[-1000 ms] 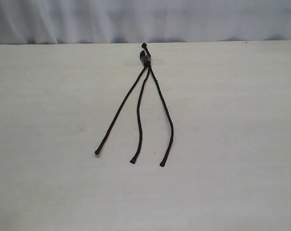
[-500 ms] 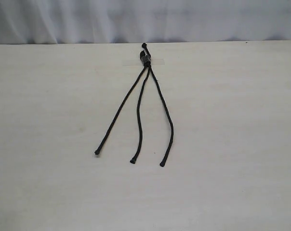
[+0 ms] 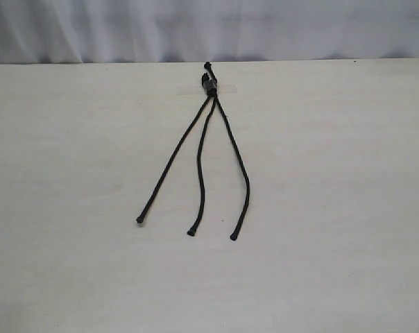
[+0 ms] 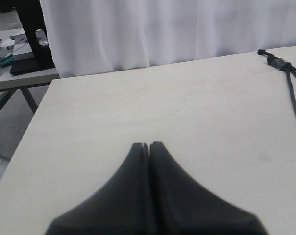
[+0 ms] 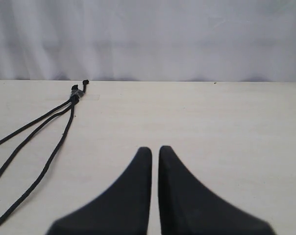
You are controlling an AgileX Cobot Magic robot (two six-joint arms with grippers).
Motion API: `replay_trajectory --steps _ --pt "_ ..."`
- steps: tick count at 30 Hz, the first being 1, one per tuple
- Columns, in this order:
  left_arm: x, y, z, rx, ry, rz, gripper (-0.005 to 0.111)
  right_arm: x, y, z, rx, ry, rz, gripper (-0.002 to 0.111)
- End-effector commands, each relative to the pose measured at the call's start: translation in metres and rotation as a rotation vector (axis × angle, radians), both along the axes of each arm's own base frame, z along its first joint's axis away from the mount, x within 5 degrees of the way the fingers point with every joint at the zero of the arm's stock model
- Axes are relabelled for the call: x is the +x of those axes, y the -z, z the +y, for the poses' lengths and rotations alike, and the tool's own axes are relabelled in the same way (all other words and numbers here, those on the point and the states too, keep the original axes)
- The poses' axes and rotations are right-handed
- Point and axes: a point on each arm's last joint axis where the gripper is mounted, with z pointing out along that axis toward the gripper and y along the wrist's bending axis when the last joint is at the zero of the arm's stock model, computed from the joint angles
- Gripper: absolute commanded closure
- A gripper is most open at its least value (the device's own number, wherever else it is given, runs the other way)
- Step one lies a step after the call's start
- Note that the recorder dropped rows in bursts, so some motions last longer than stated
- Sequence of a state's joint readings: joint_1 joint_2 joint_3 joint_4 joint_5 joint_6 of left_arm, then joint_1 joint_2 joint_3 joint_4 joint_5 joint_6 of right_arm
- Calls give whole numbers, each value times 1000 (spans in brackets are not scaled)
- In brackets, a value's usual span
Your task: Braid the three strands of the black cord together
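Black cord (image 3: 209, 87) lies well apart from left fingers (image 4: 133, 164) and right fingers (image 5: 140, 169) — both pairs closed, empty.

Knotted end of black cord (image 3: 209, 83): on the bench (image 3: 334, 208), under tape (image 3: 227, 89).
Three strands (image 3: 201, 166): fanned nearward from the knotted end, side by side, uncrossed, tips apart.
Curtain (image 3: 195, 28): behind the knotted end.

No text, label, brand, number or sign could be read anywhere. The black cord (image 3: 210, 87) bore no marking, and neither did the clear tape (image 3: 227, 89) across its knotted end, the pale table (image 3: 334, 208) under it or the white curtain (image 3: 265, 28) behind it. The clutter (image 4: 11, 49) on the side table (image 4: 20, 74) beyond the pale table's edge was too small and blurred to read.
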State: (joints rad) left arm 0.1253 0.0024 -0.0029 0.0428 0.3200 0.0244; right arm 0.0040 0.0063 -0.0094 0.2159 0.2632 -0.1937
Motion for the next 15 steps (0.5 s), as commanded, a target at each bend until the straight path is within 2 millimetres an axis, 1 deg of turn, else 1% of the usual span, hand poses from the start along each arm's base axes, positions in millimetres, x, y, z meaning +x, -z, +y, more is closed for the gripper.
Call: replay_trajectory --steps 1,4,6,9,12,13,15 --pt "0 0 0 -3 -1 -11 107 1 -4 -1 4 19 -58 104" --pt "1 -3 1 47 0 -39 107 1 -13 -3 42 39 -154 104" --pt "2 -10 0 43 5 -115 107 1 -19 -4 162 58 -217 104" --pt "2 -28 -1 7 10 -321 107 -1 -31 -10 312 112 -354 104" --pt "-2 -49 0 -21 6 -563 107 -4 -41 -18 449 175 -473 104" --pt "-5 -55 0 -52 6 -639 107 -5 -44 -20 483 187 -503 104" --pt "-9 -63 0 -197 24 -759 107 -7 -49 -23 562 197 -553 104"
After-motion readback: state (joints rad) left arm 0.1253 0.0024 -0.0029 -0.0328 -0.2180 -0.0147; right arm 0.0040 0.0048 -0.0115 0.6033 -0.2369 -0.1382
